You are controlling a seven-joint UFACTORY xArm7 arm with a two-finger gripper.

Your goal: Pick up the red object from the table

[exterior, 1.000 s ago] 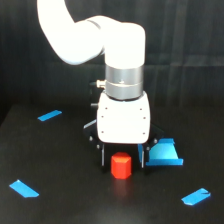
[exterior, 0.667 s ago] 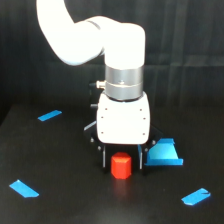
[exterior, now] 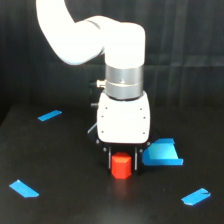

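The red object [exterior: 121, 166], a small red-orange block, stands upright on the black table [exterior: 65, 200] at the front centre. My gripper [exterior: 122, 161] is straight above it, pointing down. Its two dark fingers [exterior: 110, 160] straddle the block and sit close against its left and right sides. The block's base still rests on the table. The upper part of the block is in plain view below the white gripper body.
A blue square piece [exterior: 161, 153] lies just to the exterior view's right of the gripper, close to the right finger. Blue strips lie at the back left [exterior: 49, 115], front left [exterior: 23, 188] and front right [exterior: 195, 197].
The fingers have drawn in toward the sides of the red block. The block has not moved on the table, and the arm has stayed nearly still.
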